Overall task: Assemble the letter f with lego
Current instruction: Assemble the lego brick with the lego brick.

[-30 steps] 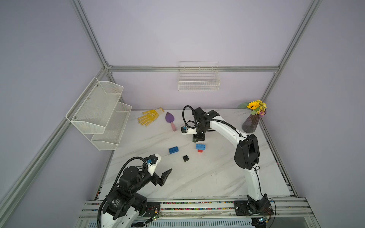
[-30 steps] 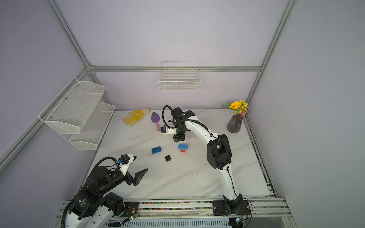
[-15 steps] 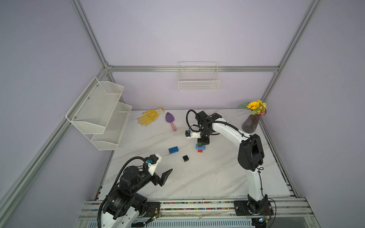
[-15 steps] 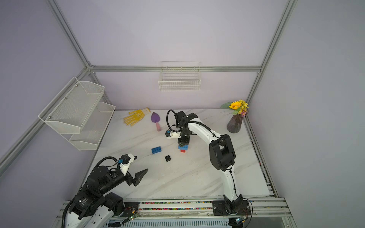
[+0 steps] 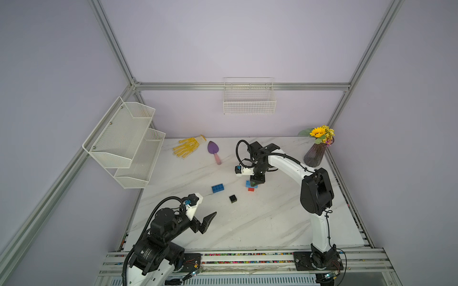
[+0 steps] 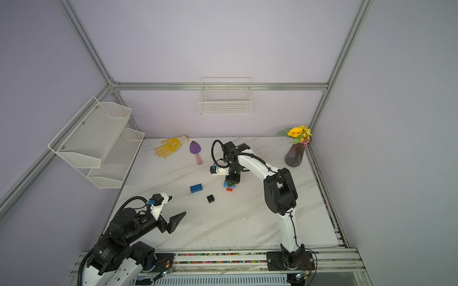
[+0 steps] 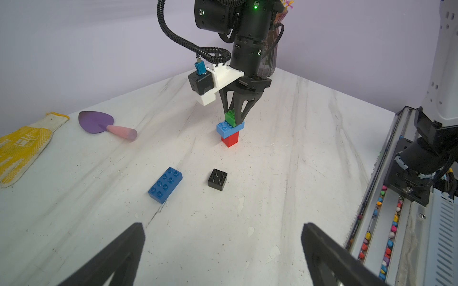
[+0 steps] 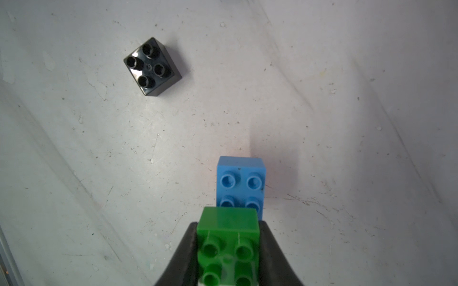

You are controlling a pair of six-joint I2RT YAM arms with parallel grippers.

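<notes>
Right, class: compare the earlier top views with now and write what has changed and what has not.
The right pincer, shut on the green brick, moved toward the front and down, bringing it onto the stacked blue brick atop the red brick. Nothing was let go. The open left pincer, loose blue brick and black brick stayed put.

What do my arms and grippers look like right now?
Both the left arm and right arm have white links and black joint housings. The left gripper and right gripper carry black, tapered, triangular fingers. A black ribbed cable loops to each wrist's white bracket holding a black camera with a blue plug.
</notes>
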